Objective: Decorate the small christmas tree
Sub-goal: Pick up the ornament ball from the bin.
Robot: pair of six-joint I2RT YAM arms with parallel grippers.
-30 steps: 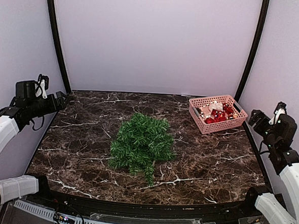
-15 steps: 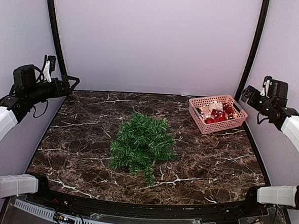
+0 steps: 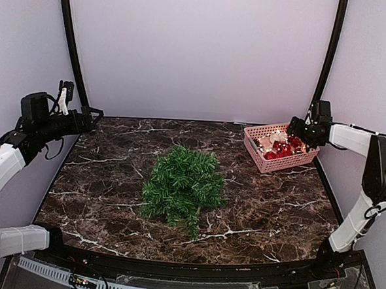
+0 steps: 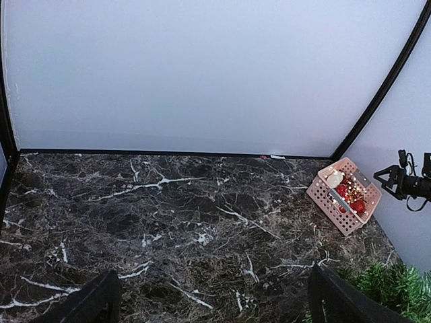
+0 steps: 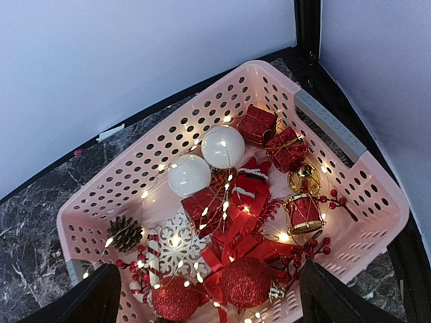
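Swinging in from the right edge, the right gripper (image 3: 297,131) now hovers over the pink basket (image 3: 265,163), behind and right of the small christmas tree (image 3: 183,183) (which lies mid-table), jaws spread wide and empty. Behind-left of the tree, the left gripper (image 3: 95,115) also gapes, holding nothing.

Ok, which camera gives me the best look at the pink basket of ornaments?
Right wrist: it looks down into the pink basket up close, its ornaments each distinct. Top external shows it small at far right; left wrist shows it distant, near the right edge.
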